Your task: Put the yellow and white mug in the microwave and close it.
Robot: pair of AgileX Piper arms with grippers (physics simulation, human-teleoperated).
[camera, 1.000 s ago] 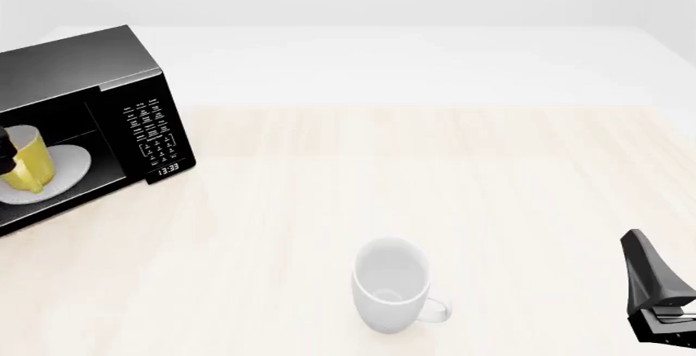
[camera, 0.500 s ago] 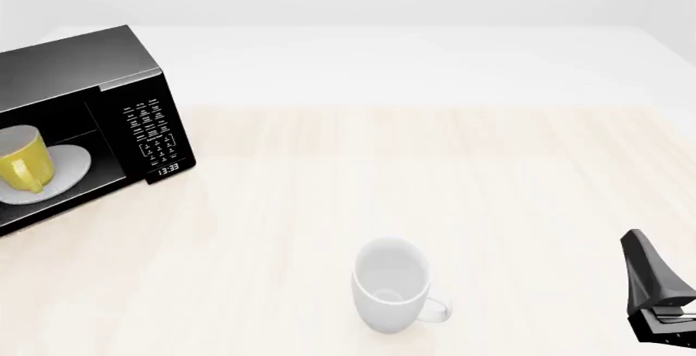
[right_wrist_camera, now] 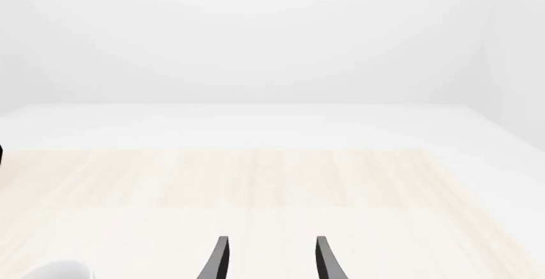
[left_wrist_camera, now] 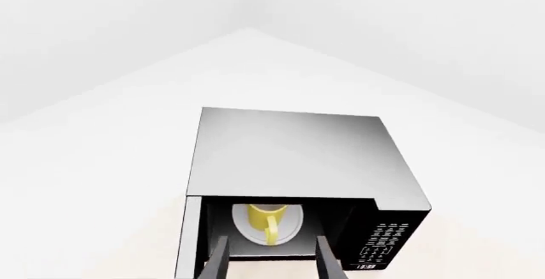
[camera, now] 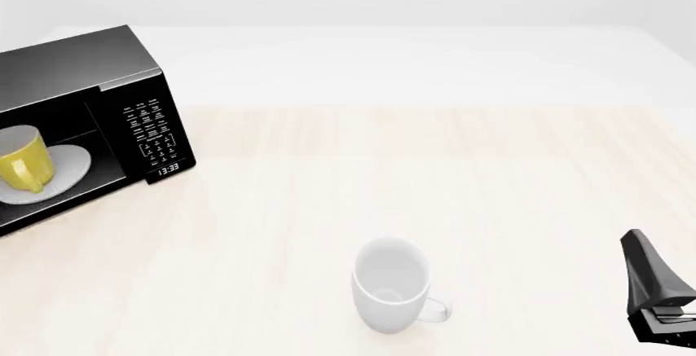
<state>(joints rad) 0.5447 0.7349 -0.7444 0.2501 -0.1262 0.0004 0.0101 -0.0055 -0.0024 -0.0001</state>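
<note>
Front view, starting at the far left: a large black boxy microwave (camera: 109,120) stands on the pale wood-grain bench (camera: 435,177), partly cut off by the picture's edge. Its cavity is open to view. Inside it, the small yellow ceramic mug with a white interior (camera: 22,159) sits on the round white turntable plate (camera: 68,169), its yellow loop handle turned toward the front. To the right of the cavity is the microwave's white-lettered button panel (camera: 150,132), with a small digital clock (camera: 168,169) below it. The door cannot be made out in this view.

Moving right, near the middle and close to the front edge, a plain all-white mug (camera: 389,284) stands upright on the bench, its handle pointing right. It is well apart from the microwave.

At the far right lower corner, part of the black right arm (camera: 656,291) shows; a fingertip is visible here, pointing up.

Left wrist view: the left end effector (left_wrist_camera: 268,256) has its two dark fingers (left_wrist_camera: 217,260) spread apart and empty, held clear of the microwave's open front, with the yellow mug on its plate visible between them further in.

Right wrist view: the right end effector (right_wrist_camera: 268,260) also has its fingers spread, holding nothing, above bare bench.
</note>
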